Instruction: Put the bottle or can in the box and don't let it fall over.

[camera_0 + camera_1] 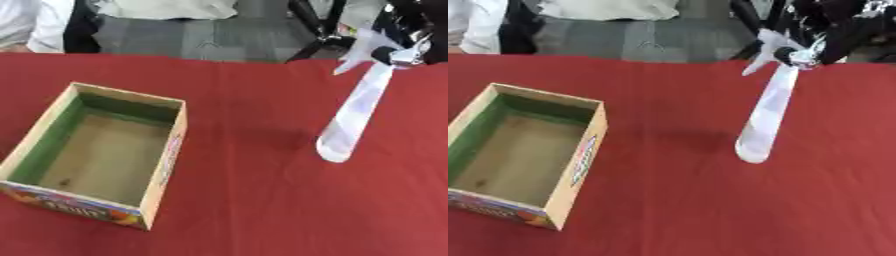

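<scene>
- A bench (262,200) covered in red cloth fills the view from above.
- On the robot's left sits an open cardboard box (96,152), empty, with green inner walls and a printed colourful front.
- On the robot's right, well apart from the box, a tall pale bottle (354,112) stands upright on the bench, held by its top. A faint shadow lies on the cloth beside it.
- The right hand (824,37) comes in from the upper right corner, dark with a silver part, its fingers closed around the bottle's neck; the picture is blurred there, so exactly how they wrap cannot be told.
- The left hand shows in neither view.
- Judged step: the grasp, with the bottle still standing on the bench and not yet lifted.
- Next move likely calls for lifting the bottle, travelling leftward over the box opening, keeping it upright, and lowering its base flat onto the box floor before letting go.
</scene>
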